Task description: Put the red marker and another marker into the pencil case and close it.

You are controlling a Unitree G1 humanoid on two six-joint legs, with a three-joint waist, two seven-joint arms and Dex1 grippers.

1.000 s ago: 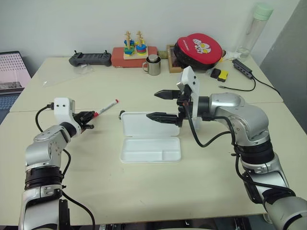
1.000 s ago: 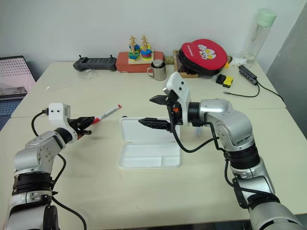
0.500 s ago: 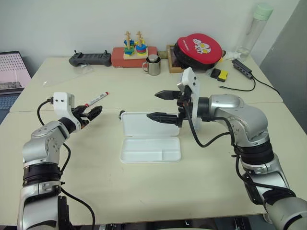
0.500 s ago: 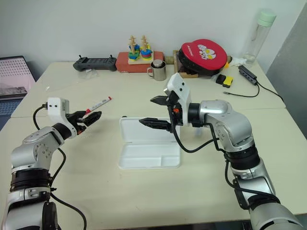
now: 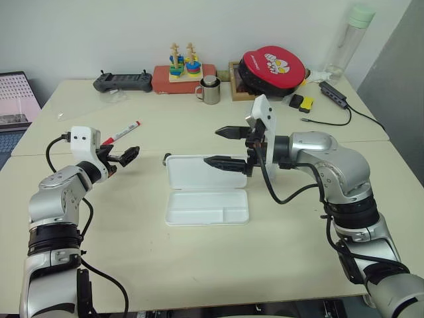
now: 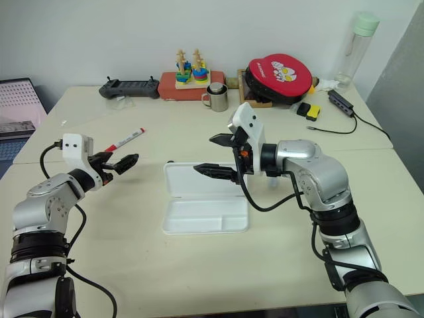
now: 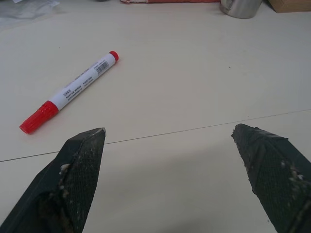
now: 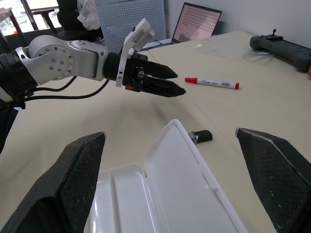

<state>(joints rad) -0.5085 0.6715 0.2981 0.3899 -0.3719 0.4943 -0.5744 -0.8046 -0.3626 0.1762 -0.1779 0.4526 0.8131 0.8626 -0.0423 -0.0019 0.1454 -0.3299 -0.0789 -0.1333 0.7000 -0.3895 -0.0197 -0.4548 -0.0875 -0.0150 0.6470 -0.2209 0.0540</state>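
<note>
Red marker (image 7: 69,91): lies free on the table beyond the left gripper (image 5: 121,157), jaws apart, empty | light, stiff, smooth, roll-prone; pinch mid-barrel | pencil case (image 5: 207,191): open beneath the right gripper (image 5: 223,147), jaws apart.

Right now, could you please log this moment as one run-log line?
left gripper: open, empty | right gripper: open over pencil case | red marker: on table | case: open, empty
</note>
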